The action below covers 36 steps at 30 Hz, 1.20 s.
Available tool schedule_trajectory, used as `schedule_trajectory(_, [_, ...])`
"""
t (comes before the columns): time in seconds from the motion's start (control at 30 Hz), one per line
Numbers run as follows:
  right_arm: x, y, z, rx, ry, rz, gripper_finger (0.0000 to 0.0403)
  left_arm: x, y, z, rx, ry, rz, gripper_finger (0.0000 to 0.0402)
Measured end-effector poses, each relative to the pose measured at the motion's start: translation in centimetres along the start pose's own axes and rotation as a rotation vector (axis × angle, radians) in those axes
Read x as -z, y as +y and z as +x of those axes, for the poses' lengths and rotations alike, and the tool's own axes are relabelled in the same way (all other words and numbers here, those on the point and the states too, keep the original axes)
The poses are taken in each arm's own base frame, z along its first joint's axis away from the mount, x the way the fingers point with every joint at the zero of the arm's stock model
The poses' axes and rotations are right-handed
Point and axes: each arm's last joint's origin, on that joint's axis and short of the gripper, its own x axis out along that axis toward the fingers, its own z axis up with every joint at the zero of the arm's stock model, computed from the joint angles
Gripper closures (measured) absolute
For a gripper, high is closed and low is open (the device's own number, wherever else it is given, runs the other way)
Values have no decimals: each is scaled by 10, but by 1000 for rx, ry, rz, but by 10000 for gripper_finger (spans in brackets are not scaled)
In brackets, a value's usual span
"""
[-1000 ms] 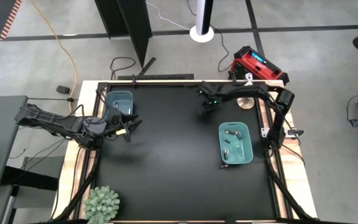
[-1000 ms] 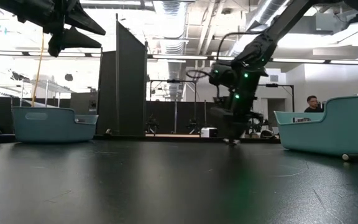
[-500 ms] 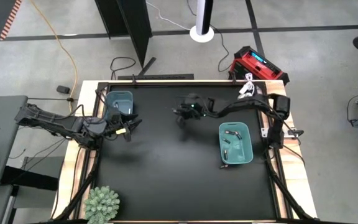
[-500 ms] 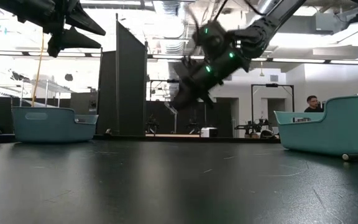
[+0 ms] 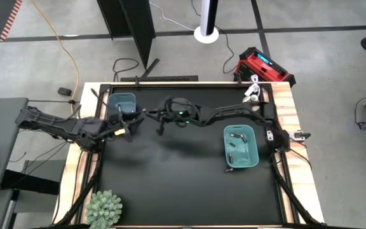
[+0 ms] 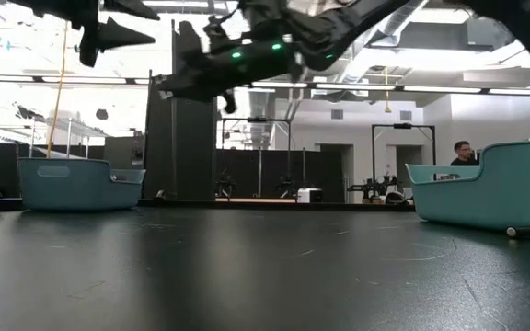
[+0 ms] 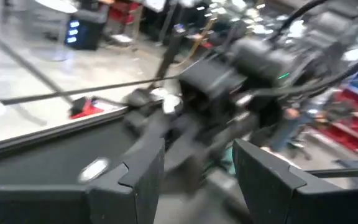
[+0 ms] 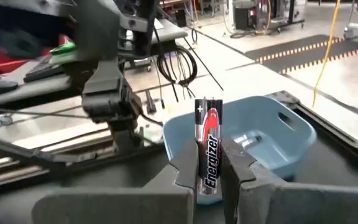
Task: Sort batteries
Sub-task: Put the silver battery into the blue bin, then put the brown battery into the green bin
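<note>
The right end effector (image 8: 209,180) is clamped on a slim black, red and silver cylindrical battery (image 8: 207,152), which stands upright between the two dark fingers, its long axis running along them and its plus-marked black end pointing away from the wrist. Its lower end is hidden between the fingers. Seen from above, this end effector (image 5: 159,118) hangs over the black surface (image 5: 183,184) near the far-left teal plastic bin (image 5: 122,103), stretched across from the right side; the battery itself is too small to make out there. From surface height the arm is blurred and the fingers cannot be separated.

The left end effector (image 5: 129,129) hovers just beside that same bin, its fingers (image 7: 143,180) standing apart with nothing between them; its wrist picture is heavily smeared, so little beyond the other arm's dark bulk is readable.

A second teal plastic bin (image 5: 241,146) on the right holds several small dark and pale batteries lying at differing angles; their ends cannot be told apart. One more dark battery (image 6: 528,232) lies flat on the surface just beside this bin.
</note>
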Motion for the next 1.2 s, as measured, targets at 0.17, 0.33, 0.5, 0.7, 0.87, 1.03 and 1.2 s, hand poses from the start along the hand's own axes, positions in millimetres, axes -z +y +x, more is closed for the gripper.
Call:
schedule_trajectory(0.17, [7, 5, 37, -15, -24, -1, 360, -23, -2, -12, 127, -65, -20, 217])
schedule_trajectory(0.33, [19, 9, 71, -25, -31, -1, 360, -36, 1, -22, 172, -112, -22, 217])
schedule_trajectory(0.5, [30, 9, 97, -22, -8, -1, 360, -37, 3, -24, 175, -120, -15, 217])
schedule_trajectory(0.7, [41, 5, 113, -10, 39, 33, 346, -35, 3, -24, 171, -102, 0, 217])
schedule_trajectory(0.87, [42, 1, 115, 0, 53, 57, 304, -35, 3, -24, 170, -97, 0, 217])
schedule_trajectory(1.03, [41, -3, 115, 5, 44, 61, 236, -35, 3, -24, 170, -97, 3, 217])
schedule_trajectory(1.2, [40, -3, 115, 4, 36, 67, 176, -34, 3, -23, 168, -90, 2, 217])
